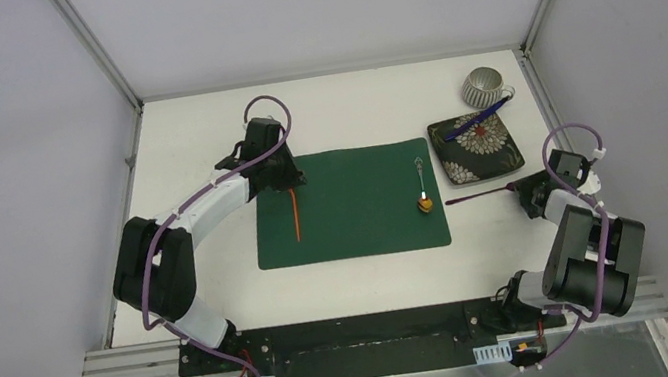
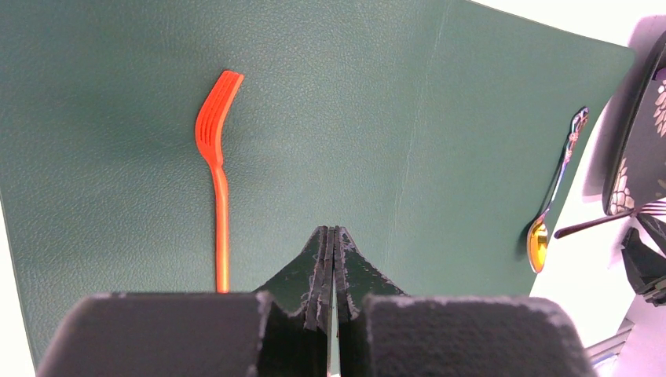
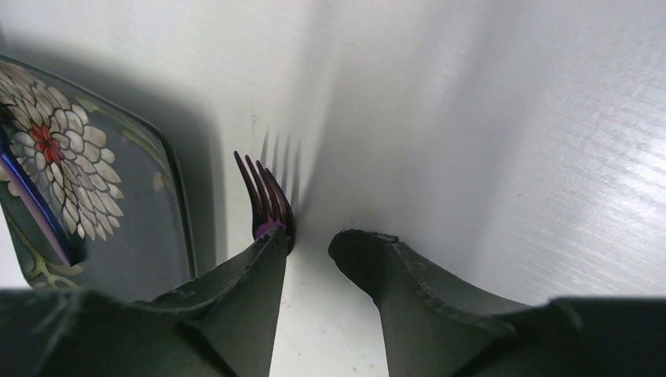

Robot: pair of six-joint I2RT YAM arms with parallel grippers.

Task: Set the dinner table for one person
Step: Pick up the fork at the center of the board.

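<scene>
Beside the plate, R gripper — fingers spread, purple fork touching one, prob. loose — is on cutlery; next needs a square pinch; L gripper pressed shut.

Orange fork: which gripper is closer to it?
Left. The left gripper sits over the mat right beside the orange fork; the right gripper is off the mat, at the purple fork by the plate.

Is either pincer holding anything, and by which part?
Nothing is held. The left pincer is shut empty above the green placemat; the right pincer stands open; the purple fork lies with its tines beside one finger, unclamped.
</scene>
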